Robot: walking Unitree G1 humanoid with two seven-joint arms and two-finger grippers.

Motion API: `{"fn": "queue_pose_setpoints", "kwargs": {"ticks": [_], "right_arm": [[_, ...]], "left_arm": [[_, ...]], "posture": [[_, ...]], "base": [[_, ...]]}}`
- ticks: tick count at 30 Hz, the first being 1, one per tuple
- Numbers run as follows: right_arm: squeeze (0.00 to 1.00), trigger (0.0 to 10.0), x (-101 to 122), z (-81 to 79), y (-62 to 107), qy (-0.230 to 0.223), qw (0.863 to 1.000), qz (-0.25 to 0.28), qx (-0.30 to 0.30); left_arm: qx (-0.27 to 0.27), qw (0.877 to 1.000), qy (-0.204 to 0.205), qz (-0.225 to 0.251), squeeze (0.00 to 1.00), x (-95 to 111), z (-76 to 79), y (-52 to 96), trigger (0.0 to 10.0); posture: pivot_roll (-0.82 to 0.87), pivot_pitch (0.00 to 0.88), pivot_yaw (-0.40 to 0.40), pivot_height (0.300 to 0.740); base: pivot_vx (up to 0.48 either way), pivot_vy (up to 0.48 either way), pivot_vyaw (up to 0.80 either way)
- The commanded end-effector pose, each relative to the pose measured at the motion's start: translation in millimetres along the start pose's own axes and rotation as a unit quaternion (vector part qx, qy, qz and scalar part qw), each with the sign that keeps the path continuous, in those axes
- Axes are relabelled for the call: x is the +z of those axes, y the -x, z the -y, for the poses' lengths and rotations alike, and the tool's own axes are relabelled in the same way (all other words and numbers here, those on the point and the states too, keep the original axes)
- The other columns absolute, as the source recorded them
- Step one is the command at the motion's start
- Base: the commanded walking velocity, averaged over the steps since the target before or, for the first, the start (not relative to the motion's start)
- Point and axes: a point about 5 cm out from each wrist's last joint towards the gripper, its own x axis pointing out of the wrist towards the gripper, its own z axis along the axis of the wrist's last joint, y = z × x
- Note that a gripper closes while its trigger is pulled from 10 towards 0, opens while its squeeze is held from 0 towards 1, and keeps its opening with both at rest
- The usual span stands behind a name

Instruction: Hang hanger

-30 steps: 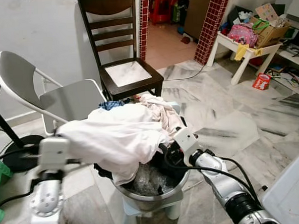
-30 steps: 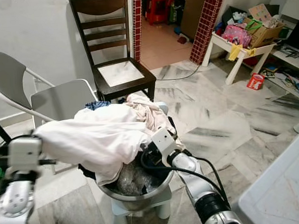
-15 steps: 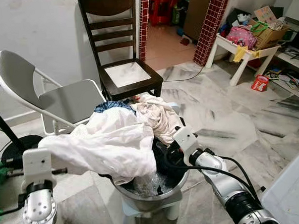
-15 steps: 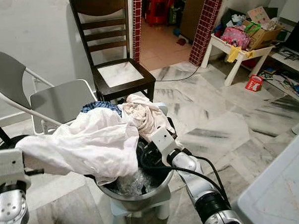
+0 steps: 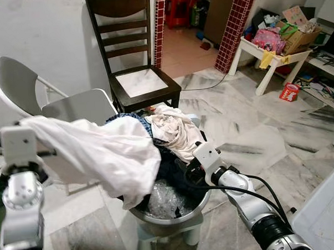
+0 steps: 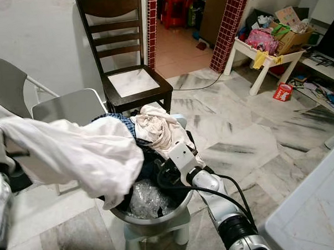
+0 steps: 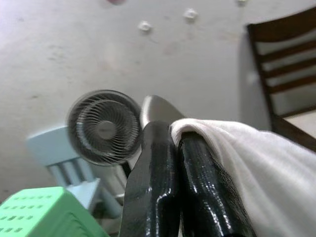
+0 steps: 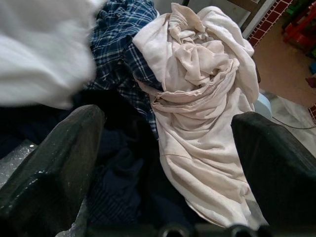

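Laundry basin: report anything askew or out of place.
The metal basin is overfilled. A cream garment spills over its far rim, and the white garment, pinched in the left gripper, trails over the left rim. The right gripper hovers open above the pile.

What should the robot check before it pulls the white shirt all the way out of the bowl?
1. Left hand shut on the white shirt: ok, cloth is pinched between the fingers.
2. White shirt free of the metal bowl: not ok, its lower end hangs over the pile inside.
3. Right hand open above the laundry: ok, fingers spread wide, holding nothing.
4. Cream garment and plaid cloth not caught on the shirt: cannot tell.
5. Grey folding chair out of the way on the left: not ok, it stands close behind the shirt.
6. Hanger ready: cannot tell.
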Motion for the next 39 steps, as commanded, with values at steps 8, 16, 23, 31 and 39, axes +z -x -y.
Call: {"fn": "queue_pose_setpoints", "kwargs": {"ticks": [8,16,23,31,39], "right_arm": [[0.0,10.0,-3,0.5,4.1,-0.002,1.0,-0.001,-0.008],[0.0,10.0,-8,0.5,9.5,-0.007,1.0,-0.004,-0.02],[0.0,10.0,-6,2.6,9.3,-0.009,0.999,-0.002,-0.038],[0.0,10.0,-8,3.9,12.4,-0.011,0.998,-0.005,-0.054],[0.0,10.0,-10,4.9,14.8,-0.011,0.998,-0.006,-0.062]], "left_arm": [[-0.002,0.999,0.025,0.039,0.0,32,8.4,-44.6,0.0],[-0.079,0.988,0.047,0.127,0.0,87,37.3,-64.8,0.0],[-0.125,0.976,0.071,0.165,0.0,126,65.2,-82.1,0.0],[-0.202,0.947,0.128,0.214,0.0,177,124.0,-73.2,0.0],[-0.225,0.925,0.18,0.249,0.0,211,144.0,-63.7,0.0]], "posture": [[0.06,0.043,-0.056,0.74],[0.03,0.048,-0.029,0.74],[0.03,0.043,-0.009,0.74],[0.0,0.039,0.02,0.74],[-0.01,0.043,0.025,0.74]], "base": [[0.0,0.0,0.0],[0.0,0.0,0.0],[0.0,0.0,0.0],[0.0,0.0,0.0],[0.0,0.0,0.0]]}}
